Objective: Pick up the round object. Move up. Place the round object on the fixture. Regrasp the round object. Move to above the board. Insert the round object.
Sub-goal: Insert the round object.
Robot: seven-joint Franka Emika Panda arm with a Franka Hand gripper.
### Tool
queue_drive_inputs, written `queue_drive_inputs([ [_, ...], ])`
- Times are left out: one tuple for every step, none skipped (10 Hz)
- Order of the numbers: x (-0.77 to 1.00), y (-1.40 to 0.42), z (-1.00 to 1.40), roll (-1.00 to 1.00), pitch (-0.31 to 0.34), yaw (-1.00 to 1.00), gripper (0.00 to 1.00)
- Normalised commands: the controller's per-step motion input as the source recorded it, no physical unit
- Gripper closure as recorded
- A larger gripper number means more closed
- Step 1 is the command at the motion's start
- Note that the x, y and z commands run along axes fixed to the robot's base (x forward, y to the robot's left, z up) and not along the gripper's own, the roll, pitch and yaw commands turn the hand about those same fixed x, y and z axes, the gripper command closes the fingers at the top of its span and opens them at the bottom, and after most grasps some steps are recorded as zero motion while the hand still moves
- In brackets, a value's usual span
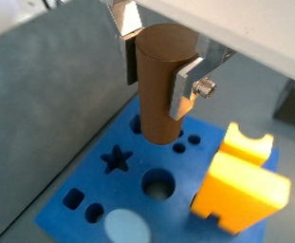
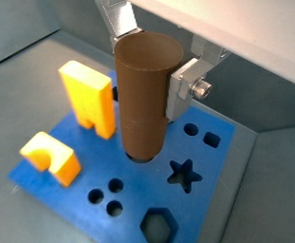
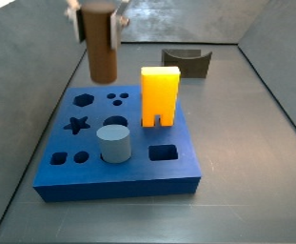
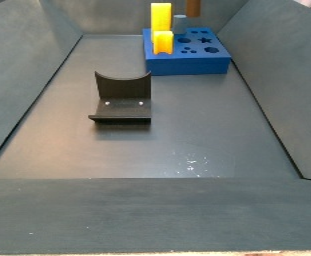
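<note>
The claw [image 2: 150, 71] is closed on the round object [image 2: 144, 93], its silver fingers [image 2: 185, 87] pressing the upper part of the peg from two sides. The peg hangs upright over the board [image 3: 137, 172], with its lower end still in the air, well above the holes. An orange-yellow block [image 3: 159, 94] and a pale grey-blue cylinder [image 3: 116, 144] stand in the board. The fixture [image 4: 120, 97] stands on the counter [image 4: 185, 140], well apart from the board.
</note>
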Motion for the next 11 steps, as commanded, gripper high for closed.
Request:
queue_drive_inputs([
  [-0.16, -0.25, -0.28, -0.61, -0.391, -0.61, 1.00],
  [-0.05, -0.34, -0.28, -0.42, -0.443, -0.60, 1.00],
  [0.05, -0.34, -0.43, -0.24, -0.206, -0.55, 1.00],
  [0.26, -0.31, -0.52, -0.10, 0.000, -0.53, 1.00],
  [0.36, -0.21, -0.40, 0.20, 0.166, -0.39, 1.00],
  [0.30, -0.12, -0.37, 0.50, 0.243, -0.25, 1.00],
  [0.31, -0.13, -0.33, 0.74, 0.337, -0.23, 1.00],
  [0.44, -0.13, -0.31, 0.68, 0.406, -0.23, 1.00],
  [0.43, -0.03, -0.26, 0.69, 0.431, -0.21, 1.00],
  [0.29, 0.00, -0.28, 0.56, 0.369, -0.20, 1.00],
  [0.02, 0.07, -0.28, 0.17, 0.186, -0.18, 1.00],
])
